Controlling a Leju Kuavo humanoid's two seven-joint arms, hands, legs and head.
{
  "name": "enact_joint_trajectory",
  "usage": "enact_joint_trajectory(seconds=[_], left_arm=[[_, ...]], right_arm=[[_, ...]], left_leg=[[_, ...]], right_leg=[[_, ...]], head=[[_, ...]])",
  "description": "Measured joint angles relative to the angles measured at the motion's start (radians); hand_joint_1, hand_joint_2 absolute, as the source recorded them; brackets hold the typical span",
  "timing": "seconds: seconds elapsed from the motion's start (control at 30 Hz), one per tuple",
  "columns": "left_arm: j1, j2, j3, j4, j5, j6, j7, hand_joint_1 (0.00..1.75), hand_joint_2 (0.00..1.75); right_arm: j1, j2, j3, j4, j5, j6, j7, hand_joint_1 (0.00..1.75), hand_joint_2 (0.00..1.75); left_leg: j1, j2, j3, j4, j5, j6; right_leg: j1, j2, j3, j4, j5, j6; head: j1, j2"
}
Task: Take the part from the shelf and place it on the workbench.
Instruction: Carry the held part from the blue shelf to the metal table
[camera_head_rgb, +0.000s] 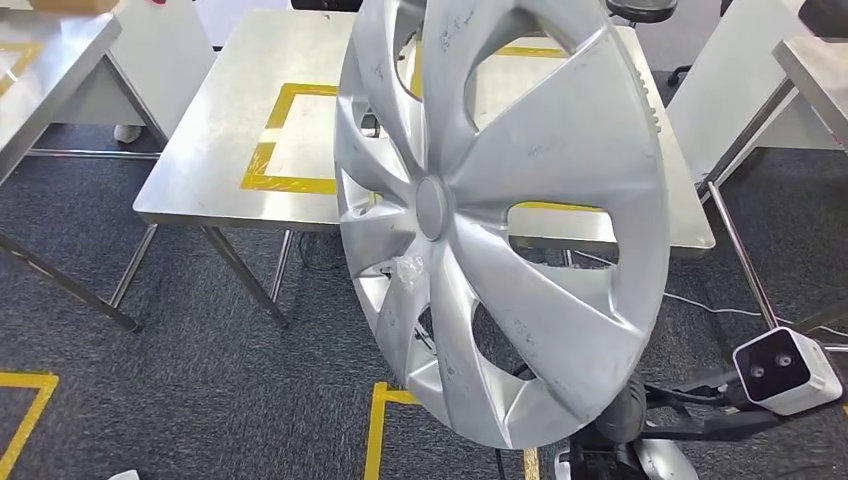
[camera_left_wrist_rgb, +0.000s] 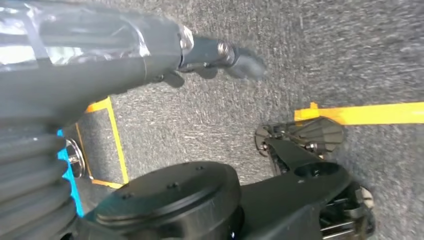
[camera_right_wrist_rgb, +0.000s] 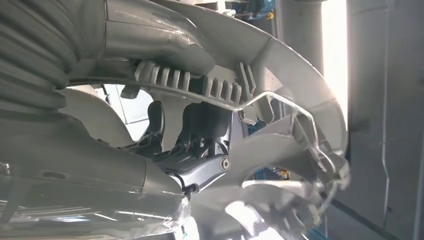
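Silver hubcap (camera_head_rgb: 500, 215) upright, face camera-ward

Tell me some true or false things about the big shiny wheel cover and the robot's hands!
1. The silver wheel cover is lying flat on the table. False: it is held up, tilted on edge, in front of the steel table.
2. The right hand grips the wheel cover from behind. True.
3. The left hand holds a part too. False: it hangs over the grey carpet with nothing in it.
4. The table has yellow tape marked on it. True.
5. The wheel cover is bright red. False: it is silver grey.
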Motion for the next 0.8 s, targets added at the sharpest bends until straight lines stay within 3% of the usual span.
enact_joint_trajectory(seconds=[0.07, 0.1, 0.13, 0.2, 0.27, 0.43, 0.5, 0.57, 0.6, 0.63, 0.67, 0.73, 0.8], left_arm=[[0.001, 0.0, 0.0, 0.0, 0.0, 0.0, 0.0, 0.0, 1.75], [0.001, 0.0, 0.0, 0.0, 0.0, 0.0, -0.001, 0.0, 1.75], [0.001, 0.0, 0.0, 0.0, 0.0, 0.0, -0.001, 0.0, 1.75], [0.0, 0.0, 0.0, -0.001, 0.0, 0.0, -0.001, 0.0, 1.75], [0.001, 0.0, 0.0, -0.001, 0.0, 0.0, 0.0, 0.0, 1.75], [0.002, 0.002, 0.0, -0.001, -0.001, 0.0, 0.0, 0.0, 1.75], [0.002, 0.002, 0.0, -0.001, -0.001, 0.0, 0.0, 0.0, 1.75], [0.002, 0.002, 0.0, -0.001, -0.001, 0.0, 0.0, 0.0, 1.75], [0.003, 0.003, 0.0, -0.001, -0.001, 0.0, 0.0, 0.0, 1.75], [0.003, 0.003, 0.0, -0.001, -0.001, 0.0, 0.001, 0.0, 1.75], [0.003, 0.003, 0.0, -0.001, -0.001, 0.0, 0.001, 0.0, 1.75], [0.003, 0.001, 0.0, -0.001, -0.001, 0.0, 0.0, 0.0, 1.75], [0.001, -0.001, 0.0, -0.001, -0.001, 0.0, 0.0, 0.0, 1.75]], right_arm=[[0.001, 0.001, 0.0, 0.0, 0.0, 0.0, 0.0, 1.75, 1.75], [0.001, 0.001, 0.0, 0.0, 0.0, 0.0, 0.0, 1.75, 1.75], [0.002, 0.001, 0.0, 0.0, 0.0, 0.0, 0.0, 1.75, 1.75], [0.002, 0.001, 0.0, 0.001, 0.0, 0.0, 0.0, 1.75, 1.75], [0.002, 0.001, 0.0, 0.001, 0.001, 0.001, 0.0, 1.75, 1.75], [0.0, 0.001, -0.002, 0.0, 0.003, 0.003, 0.0, 1.75, 1.75], [0.0, 0.001, -0.004, 0.0, 0.003, 0.003, 0.0, 1.75, 1.75], [0.001, 0.001, -0.007, 0.0, 0.003, 0.003, 0.0, 1.75, 1.75], [0.002, 0.001, -0.008, 0.001, 0.003, 0.003, 0.0, 1.75, 1.75], [0.003, 0.001, -0.008, 0.001, 0.003, 0.003, 0.0, 1.75, 1.75], [0.003, 0.001, -0.008, 0.001, 0.003, 0.003, 0.0, 1.75, 1.75], [0.003, 0.001, -0.011, 0.001, 0.003, 0.003, 0.0, 1.75, 1.75], [0.003, 0.001, -0.014, 0.001, 0.004, 0.003, 0.0, 1.75, 1.75]], left_leg=[[0.001, -0.002, -0.078, 0.123, -0.038, -0.004], [0.001, -0.002, -0.104, 0.154, -0.034, -0.006], [0.001, -0.001, -0.11, 0.148, -0.009, -0.007], [0.002, 0.002, -0.075, 0.045, 0.076, -0.005], [0.0, 0.005, -0.031, -0.054, 0.12, 0.001], [0.0, 0.003, -0.011, -0.09, 0.104, 0.03], [0.002, 0.004, -0.001, -0.093, 0.099, 0.04], [0.0, 0.006, 0.008, -0.093, 0.091, 0.046], [-0.001, 0.006, 0.013, -0.093, 0.087, 0.047], [-0.001, 0.006, 0.019, -0.093, 0.083, 0.046], [-0.002, 0.005, 0.026, -0.093, 0.078, 0.046], [-0.005, 0.003, 0.041, -0.095, 0.068, 0.042], [-0.004, 0.002, 0.046, -0.097, 0.062, 0.035]], right_leg=[[0.001, -0.001, 0.006, 0.0, -0.007, -0.005], [0.001, -0.001, 0.01, 0.001, -0.011, -0.006], [0.001, 0.0, 0.016, 0.002, -0.016, -0.004], [0.0, 0.001, 0.031, 0.006, -0.032, 0.002], [0.002, 0.003, 0.038, 0.016, -0.047, 0.014], [0.003, 0.003, 0.034, 0.036, -0.071, 0.039], [0.001, 0.003, -0.008, 0.125, -0.113, 0.049], [-0.001, 0.003, -0.082, 0.257, -0.159, 0.055], [-0.002, 0.003, -0.111, 0.297, -0.16, 0.054], [-0.002, 0.003, -0.124, 0.304, -0.142, 0.052], [-0.002, 0.003, -0.118, 0.27, -0.105, 0.048], [0.002, 0.004, -0.073, 0.145, -0.021, 0.03], [0.01, 0.004, -0.038, 0.058, 0.009, 0.011]], head=[[-0.011, 0.0], [-0.016, 0.0], [-0.021, 0.0], [-0.032, 0.0], [-0.042, 0.0], [-0.033, 0.0], [-0.022, 0.0], [-0.011, 0.0], [-0.007, 0.0], [-0.003, 0.0], [0.002, 0.0], [0.01, 0.0], [0.014, 0.0]])
